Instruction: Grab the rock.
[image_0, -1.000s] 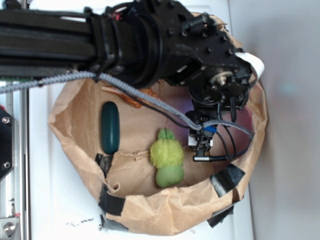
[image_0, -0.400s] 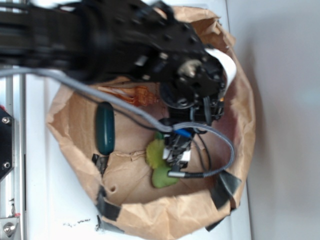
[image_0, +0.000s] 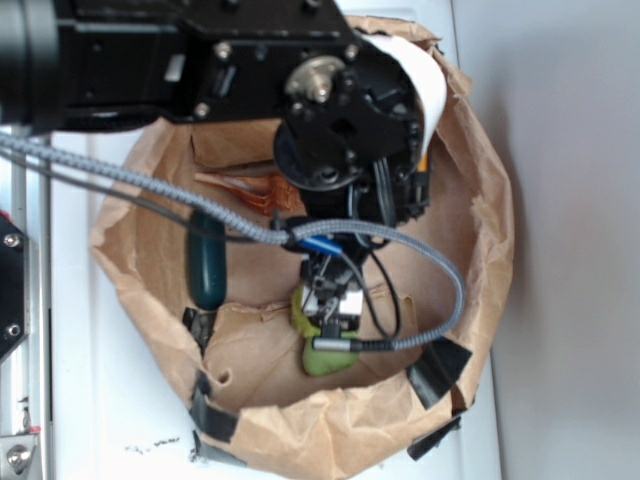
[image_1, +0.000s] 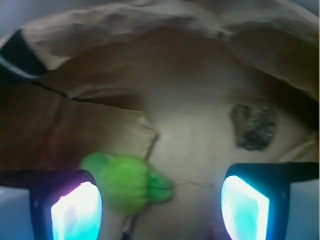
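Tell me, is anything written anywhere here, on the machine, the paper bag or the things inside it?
No readable text in either view. The black arm, the brown paper bag, its black tape, the green plush toy and the rock carry no words, numbers or logos that show.

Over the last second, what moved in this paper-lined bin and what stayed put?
The arm swung left across the exterior picture, carrying the gripper from beside the green plush toy to over it. Nothing was grasped: the wrist view shows it open, the rough grey-brown rock lying apart. The dark green oblong and brown paper lining barely shifted.
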